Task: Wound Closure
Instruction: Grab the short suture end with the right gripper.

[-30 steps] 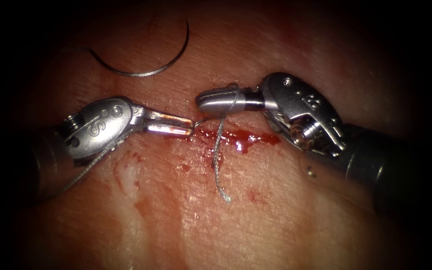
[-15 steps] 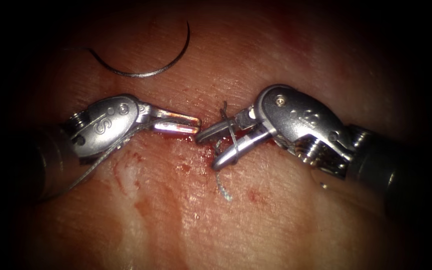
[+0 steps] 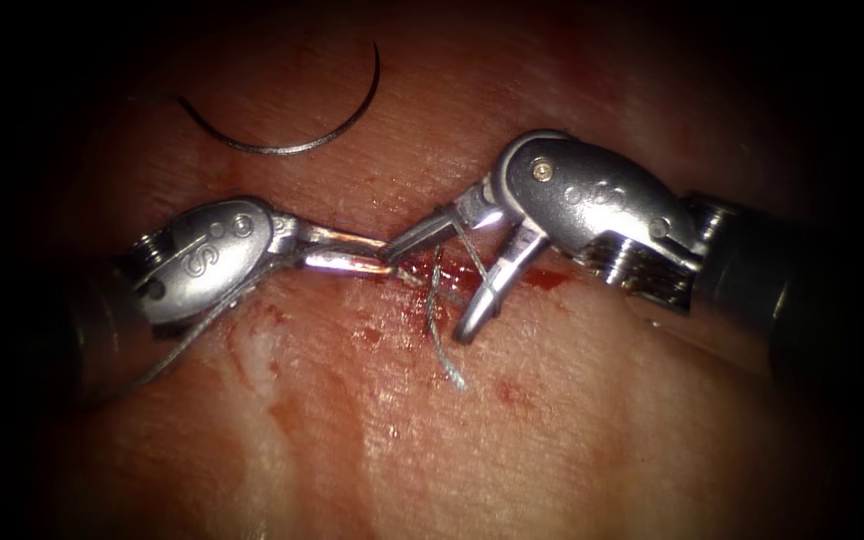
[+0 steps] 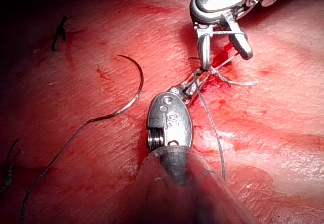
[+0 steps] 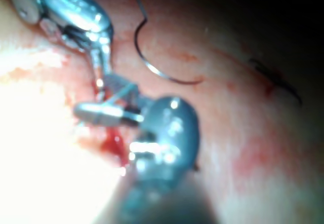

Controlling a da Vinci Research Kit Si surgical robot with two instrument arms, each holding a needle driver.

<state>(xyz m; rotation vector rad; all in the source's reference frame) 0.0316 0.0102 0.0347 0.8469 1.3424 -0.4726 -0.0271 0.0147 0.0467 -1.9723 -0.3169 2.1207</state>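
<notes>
Grey thread (image 3: 435,320), dark steel-grey needle (image 3: 282,146), red fluid (image 3: 542,279) on pinkish-tan tissue (image 3: 552,440).

Right pincer (image 3: 432,280): a second ago its jaws are closed, level, with the thread (image 3: 435,320) draped over them. Half a second ago they part. Now they gape wider, upper jaw reaching left until its tip meets the left pincer (image 3: 384,256), lower jaw angled down across the cut. Wrist sits higher and further left. Thread loop slides back toward the jaw hinge. Red fluid (image 3: 544,279), hidden half a second ago, shows right of the lower jaw.
</notes>
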